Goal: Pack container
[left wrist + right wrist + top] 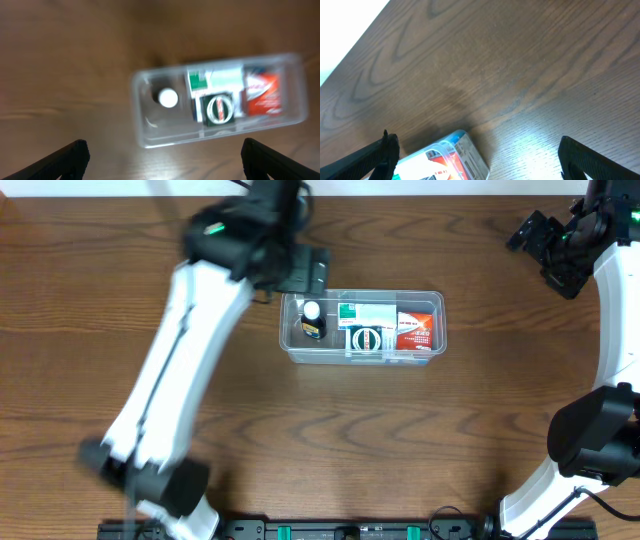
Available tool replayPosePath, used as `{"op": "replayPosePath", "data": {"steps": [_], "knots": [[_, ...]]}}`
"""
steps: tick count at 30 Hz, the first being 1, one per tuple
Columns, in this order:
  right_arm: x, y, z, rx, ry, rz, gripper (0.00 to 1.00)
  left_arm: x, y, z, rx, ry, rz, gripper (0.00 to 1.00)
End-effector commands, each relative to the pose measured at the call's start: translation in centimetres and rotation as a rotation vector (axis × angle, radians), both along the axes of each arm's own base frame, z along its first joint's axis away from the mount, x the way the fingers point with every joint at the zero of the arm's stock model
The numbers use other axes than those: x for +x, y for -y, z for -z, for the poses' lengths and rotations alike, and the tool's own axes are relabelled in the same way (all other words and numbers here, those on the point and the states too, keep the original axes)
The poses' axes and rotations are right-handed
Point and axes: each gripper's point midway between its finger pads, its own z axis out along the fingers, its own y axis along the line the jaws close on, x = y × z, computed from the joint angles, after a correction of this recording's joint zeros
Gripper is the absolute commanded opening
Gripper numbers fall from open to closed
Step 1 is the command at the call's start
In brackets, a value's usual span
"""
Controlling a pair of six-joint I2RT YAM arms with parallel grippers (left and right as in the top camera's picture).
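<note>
Overhead: the container (300, 353) sits a bit above the middle of the frame on the bench (420, 440). A small bottle (313, 320) stands upright at its left end, and a green-and-white box (366, 312), a box with a round logo (366, 340) and a red box (414, 332) fill the rest. The left hand (298, 270) hangs right at the container's upper-left corner, and the right hand (542, 242) is way off in the upper right. Left wrist view: blurry, but the fingers (75, 156) are spread wide and empty, with the container below. Right wrist view: fingers spread too, nothing held, just a corner of the container at the bottom edge. The left hand is well above the rim, but my worry is that a low sideways pass could clip it. That could shove the container or tip the bottle, which has free room around it.
</note>
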Motion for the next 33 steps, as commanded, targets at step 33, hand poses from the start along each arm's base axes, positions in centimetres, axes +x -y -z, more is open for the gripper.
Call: {"op": "replayPosePath", "data": {"steps": [33], "knots": [[-0.1, 0.5, -0.2, 0.001, 0.002, 0.019, 0.99, -17.8, -16.3, -7.5, 0.036, 0.56, -0.416, 0.98]]}}
